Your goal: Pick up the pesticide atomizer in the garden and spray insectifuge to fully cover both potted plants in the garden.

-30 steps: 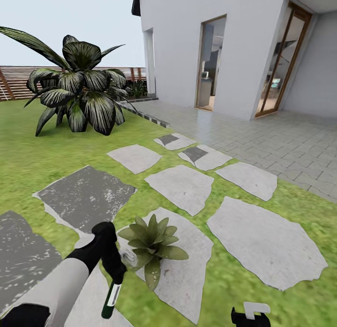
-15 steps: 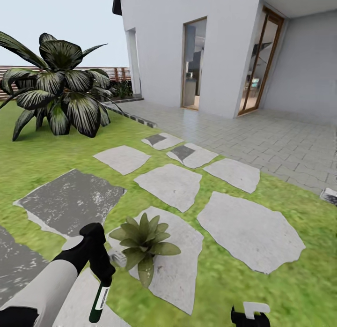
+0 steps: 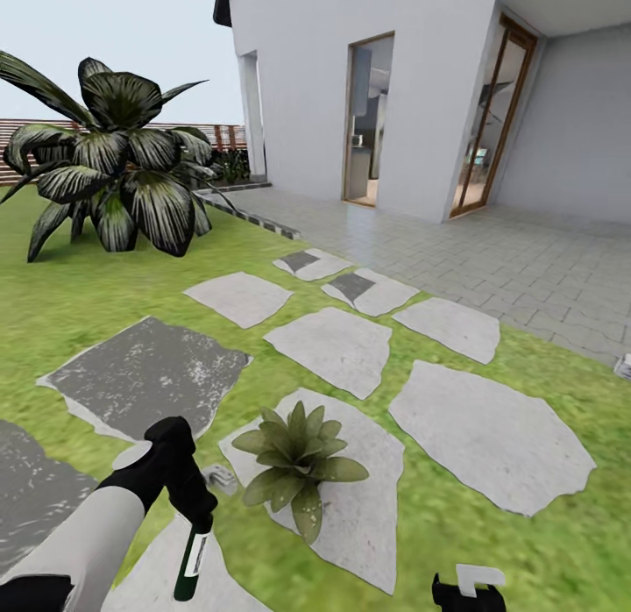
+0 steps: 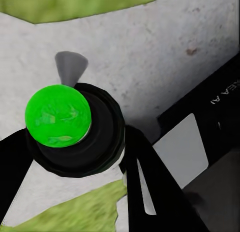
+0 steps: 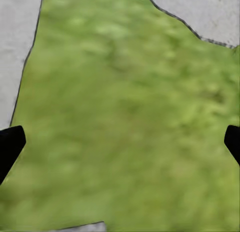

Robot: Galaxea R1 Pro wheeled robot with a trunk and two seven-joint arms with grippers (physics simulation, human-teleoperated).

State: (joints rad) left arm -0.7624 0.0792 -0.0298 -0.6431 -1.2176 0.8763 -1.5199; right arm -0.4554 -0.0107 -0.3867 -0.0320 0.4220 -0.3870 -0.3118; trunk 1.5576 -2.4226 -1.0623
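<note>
The right end effector (image 3: 469, 592) is cut off by the head view's bottom edge.

White lettering on a black arm part (image 4: 220, 100) is unreadable.

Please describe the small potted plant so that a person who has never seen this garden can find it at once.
From the white house, follow the grey stepping stones across the lawn toward the robot. The potted plant sits on the second-nearest pale stone, beside the left gripper holding a dark bottle. Unlike the large dark shrub far behind, it is a low rosette of pointed leaves.
</note>
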